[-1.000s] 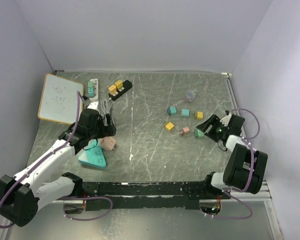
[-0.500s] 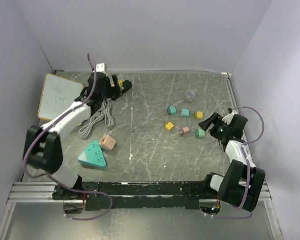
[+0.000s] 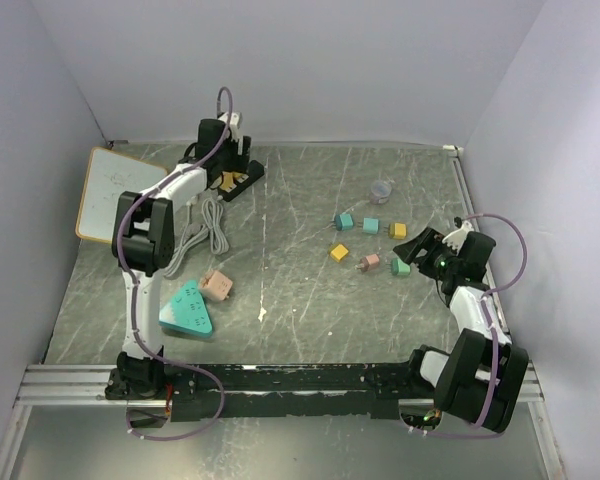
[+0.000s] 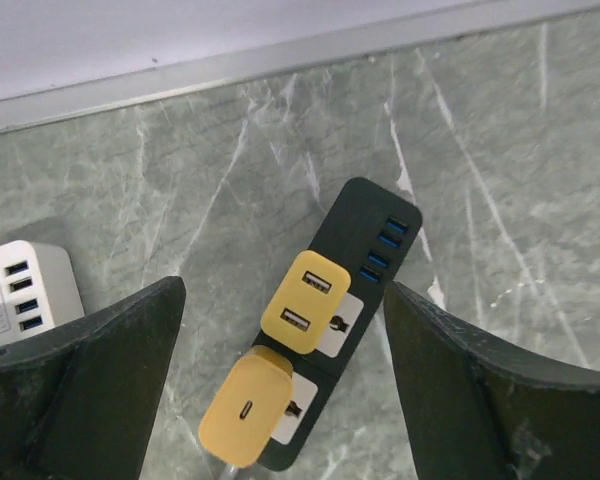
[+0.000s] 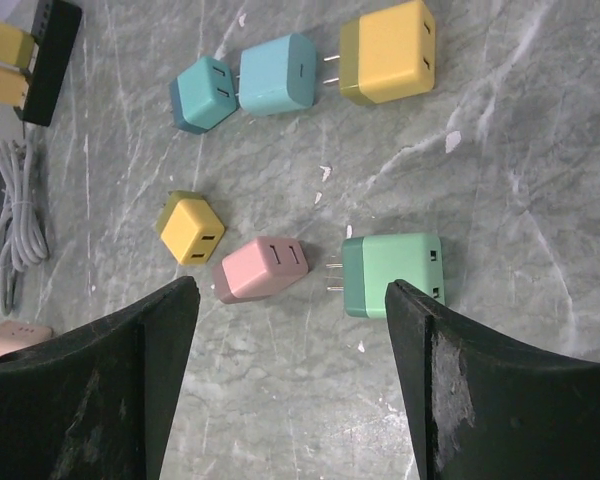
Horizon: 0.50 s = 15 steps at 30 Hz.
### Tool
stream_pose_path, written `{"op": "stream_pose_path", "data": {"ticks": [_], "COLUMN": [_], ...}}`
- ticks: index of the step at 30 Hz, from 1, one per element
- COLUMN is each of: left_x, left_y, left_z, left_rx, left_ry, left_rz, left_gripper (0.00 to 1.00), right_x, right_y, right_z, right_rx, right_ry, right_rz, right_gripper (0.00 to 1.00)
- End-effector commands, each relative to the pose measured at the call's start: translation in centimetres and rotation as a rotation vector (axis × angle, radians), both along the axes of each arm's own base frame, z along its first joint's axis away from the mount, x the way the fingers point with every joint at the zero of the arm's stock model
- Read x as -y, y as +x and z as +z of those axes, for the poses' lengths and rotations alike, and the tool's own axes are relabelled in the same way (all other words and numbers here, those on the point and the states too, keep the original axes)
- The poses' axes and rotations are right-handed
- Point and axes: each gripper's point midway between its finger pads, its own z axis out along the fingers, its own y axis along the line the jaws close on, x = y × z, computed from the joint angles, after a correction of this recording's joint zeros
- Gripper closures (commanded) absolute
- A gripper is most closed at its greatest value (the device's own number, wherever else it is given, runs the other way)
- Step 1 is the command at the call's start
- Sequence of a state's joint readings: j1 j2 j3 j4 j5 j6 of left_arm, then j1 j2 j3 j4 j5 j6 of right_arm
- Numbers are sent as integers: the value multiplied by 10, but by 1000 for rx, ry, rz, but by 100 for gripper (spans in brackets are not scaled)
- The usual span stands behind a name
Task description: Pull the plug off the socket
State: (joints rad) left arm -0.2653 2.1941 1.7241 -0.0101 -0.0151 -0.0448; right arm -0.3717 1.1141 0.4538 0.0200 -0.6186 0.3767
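left gripper point(image 4: 280, 295) hangs wide open over the black power strip point(image 4: 378, 228) at the far left; 2 yellow plugs point(image 4: 305, 312) seated in it; hard, light, probably tight; pinch flat sides; right gripper point(image 5: 290, 290) also open.

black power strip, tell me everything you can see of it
The black power strip is a matte plastic bar lying flat and diagonal on the grey marbled table near the back wall. Four blue USB ports sit at its far end. A two-port yellow plug and a single-port yellow plug are seated in its sockets. The open left pincer hangs over it.
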Motion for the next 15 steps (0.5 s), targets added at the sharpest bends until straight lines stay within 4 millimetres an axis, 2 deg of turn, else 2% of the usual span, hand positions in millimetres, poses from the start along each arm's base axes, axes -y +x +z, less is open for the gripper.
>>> {"op": "stream_pose_path", "data": {"ticks": [1,6,9,15], "left_x": [1,20,33,53], "left_y": [3,-19,-33,-60], "left_z": [-16,-39,-49,-54], "left_rx": [-62,-159,-210,-288], "left_ry": [46,-74,-149,-241], "left_rz": [-84,-148,-188,-237], "left_gripper": [12,16,25,31], "right_x": [-6,-10,-13,-17], "right_y": [2,3,4,3], "right_z": [6,5,6,5], "right_rx": [47,54,59,59], "right_ry": [-4,16,21,22], "right_rz": [41,57,65,78], "right_gripper": [25,26,26,27]}}
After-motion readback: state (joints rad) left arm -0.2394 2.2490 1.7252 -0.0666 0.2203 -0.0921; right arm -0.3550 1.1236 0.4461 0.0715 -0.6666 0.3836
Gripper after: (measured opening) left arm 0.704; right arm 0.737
